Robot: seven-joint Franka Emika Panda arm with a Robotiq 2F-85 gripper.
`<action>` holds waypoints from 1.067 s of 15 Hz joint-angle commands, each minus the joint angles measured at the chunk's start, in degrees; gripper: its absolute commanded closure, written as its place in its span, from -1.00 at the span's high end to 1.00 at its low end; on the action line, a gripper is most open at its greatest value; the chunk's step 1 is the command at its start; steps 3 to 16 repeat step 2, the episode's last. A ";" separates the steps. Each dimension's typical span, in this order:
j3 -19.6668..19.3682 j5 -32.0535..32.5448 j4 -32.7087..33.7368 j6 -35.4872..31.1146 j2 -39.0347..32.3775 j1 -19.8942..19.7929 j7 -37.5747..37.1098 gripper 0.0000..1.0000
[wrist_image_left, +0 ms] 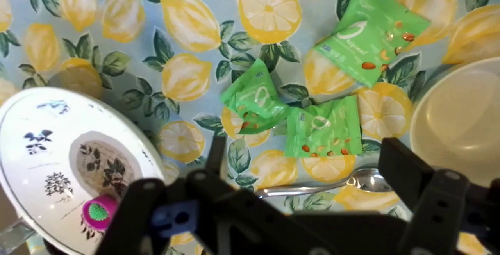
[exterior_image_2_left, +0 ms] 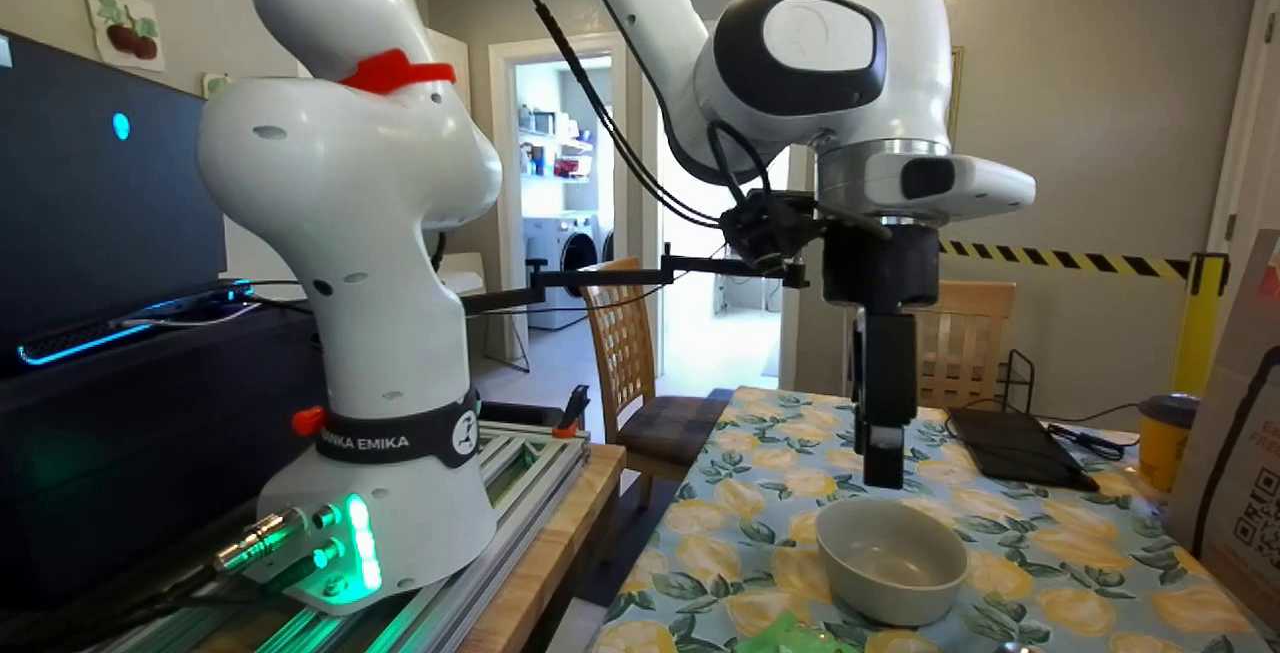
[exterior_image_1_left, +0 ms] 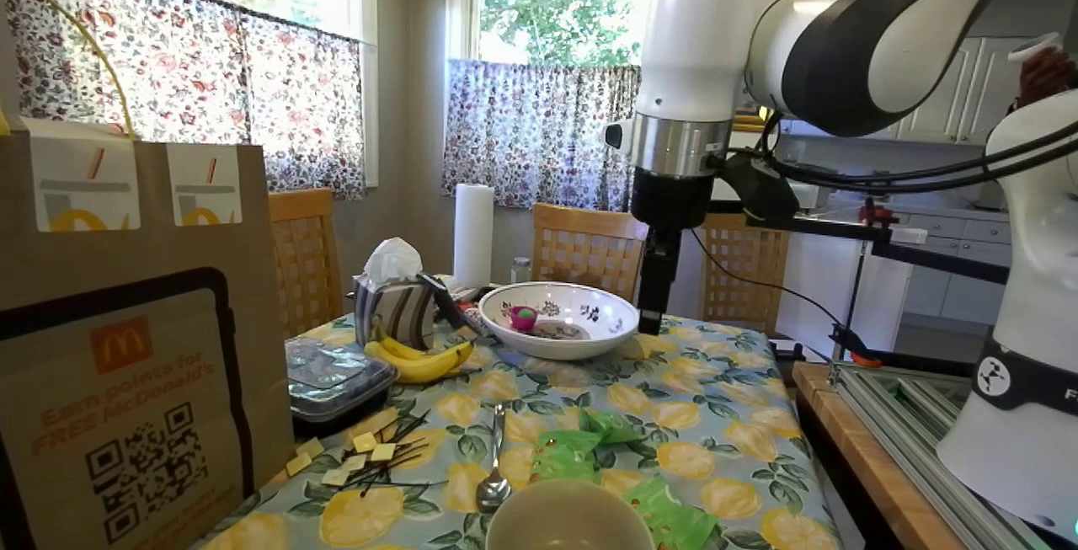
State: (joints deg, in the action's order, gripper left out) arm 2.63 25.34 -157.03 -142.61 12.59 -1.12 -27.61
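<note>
My gripper points down above the table. It shows in both exterior views. In the wrist view its fingers are wide apart with nothing held between them. Below them a metal spoon lies on the lemon tablecloth, its bowl end partly hidden by a finger. Three green nut packets lie beyond the spoon. A small cream bowl is at the right. A large white floral bowl is at the left, with a magenta cup holding a green spiky thing inside.
In an exterior view, bananas, a lidded plastic container, a tissue box, a paper towel roll and a tall McDonald's bag stand around. Dark sticks and pale squares lie nearby. A black tablet shows too.
</note>
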 commanded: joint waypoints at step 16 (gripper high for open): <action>1.56 -0.19 -0.08 -0.21 0.31 -1.40 0.28 1.00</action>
